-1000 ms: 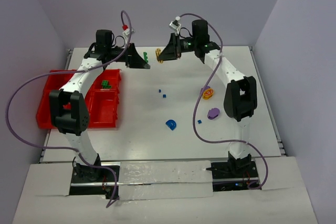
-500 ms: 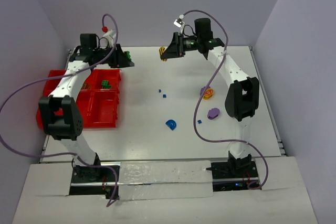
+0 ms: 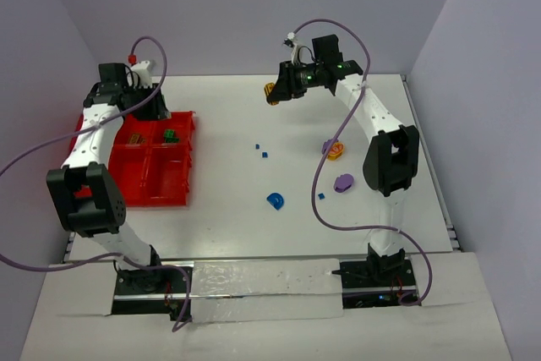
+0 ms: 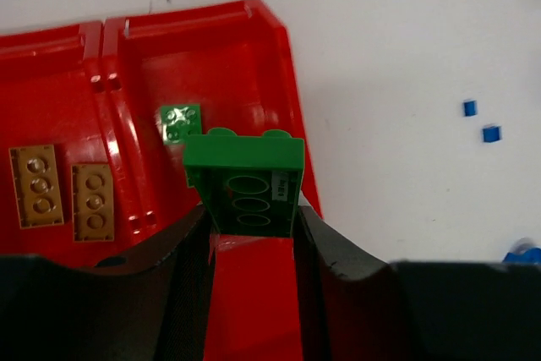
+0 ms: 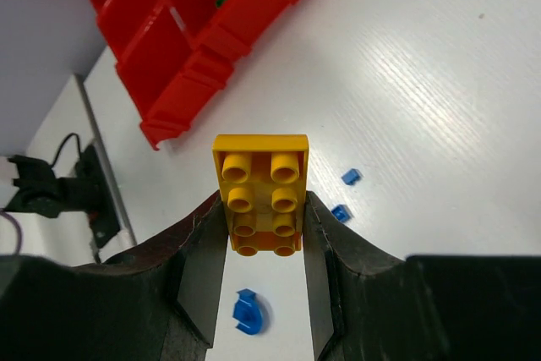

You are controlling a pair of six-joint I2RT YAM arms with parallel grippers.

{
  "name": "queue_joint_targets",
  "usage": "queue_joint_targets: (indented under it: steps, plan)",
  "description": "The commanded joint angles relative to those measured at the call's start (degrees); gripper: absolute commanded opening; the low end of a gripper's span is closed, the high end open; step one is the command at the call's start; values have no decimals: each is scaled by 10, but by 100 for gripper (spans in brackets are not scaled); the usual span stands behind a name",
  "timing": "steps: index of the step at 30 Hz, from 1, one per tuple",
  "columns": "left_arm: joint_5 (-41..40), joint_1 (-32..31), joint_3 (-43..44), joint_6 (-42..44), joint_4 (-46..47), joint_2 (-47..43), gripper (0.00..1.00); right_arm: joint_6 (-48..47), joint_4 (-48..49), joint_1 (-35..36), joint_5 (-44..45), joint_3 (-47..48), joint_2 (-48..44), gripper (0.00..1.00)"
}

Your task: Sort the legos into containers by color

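Observation:
My left gripper [image 4: 252, 219] is shut on a green studded lego [image 4: 245, 177], held over the red containers [image 4: 283, 65] [image 3: 182, 177]. In the compartment below lies a small green lego [image 4: 180, 122] [image 3: 172, 135]. Two tan studded legos [image 4: 36, 186] lie in the compartment to the left of it. My right gripper [image 5: 264, 224] is shut on a yellow studded lego [image 5: 260, 188] [image 3: 270, 90], raised above the far middle of the table. A blue arch [image 3: 275, 201] [image 5: 249, 313], a purple piece [image 3: 343, 182], an orange-yellow arch [image 3: 335, 151] and tiny blue bits [image 3: 261, 150] [image 5: 351, 177] lie on the table.
The white table [image 3: 237, 226] is walled by grey panels at the back and sides. The containers stand at its left edge. Purple cables loop off both arms. One more blue bit [image 3: 320, 196] sits near the right arm.
The left arm has swung left from the table's far middle to above the containers, carrying the green lego. The right gripper has shifted slightly right with the yellow lego.

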Motion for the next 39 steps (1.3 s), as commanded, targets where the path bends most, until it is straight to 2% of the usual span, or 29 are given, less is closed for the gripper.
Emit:
queue_joint_targets:
  steps: [1, 8, 14, 17, 22, 24, 25, 28, 34, 36, 39]
  plan:
    - [-35, 4, 38, 29, -34, 40, 0, -57, -14, -2, 39, 20, -36, 0]
    - [-22, 4, 70, 28, -48, 102, 0, -58, -13, -2, 40, 16, -28, 0]
    - [-18, 0, 67, 28, -38, 119, 1, -63, -15, -3, 35, 17, -26, 0]
    - [-20, -6, 68, 26, -40, 127, 9, -67, -17, -3, 33, 21, -24, 0]
    - [-31, -16, 63, 22, -36, 127, 33, -66, -17, -3, 22, 25, -21, 0]
    - [-32, -17, 61, 22, -37, 126, 37, -65, -16, -4, 23, 24, -23, 0]
    - [-35, -19, 61, 23, -38, 124, 44, -64, -14, -4, 24, 22, -25, 0]
    - [-34, -20, 62, 25, -40, 120, 53, -58, -1, -2, 29, 9, -33, 0]
    - [-23, -21, 65, 25, -43, 102, 66, -57, 29, 0, 54, -24, -58, 0]
    - [-9, -21, 66, 21, -42, 89, 66, -62, 36, 4, 64, -31, -65, 0]
    - [65, -21, 76, -24, -5, 50, 64, -94, 57, 25, 98, -52, -83, 0]
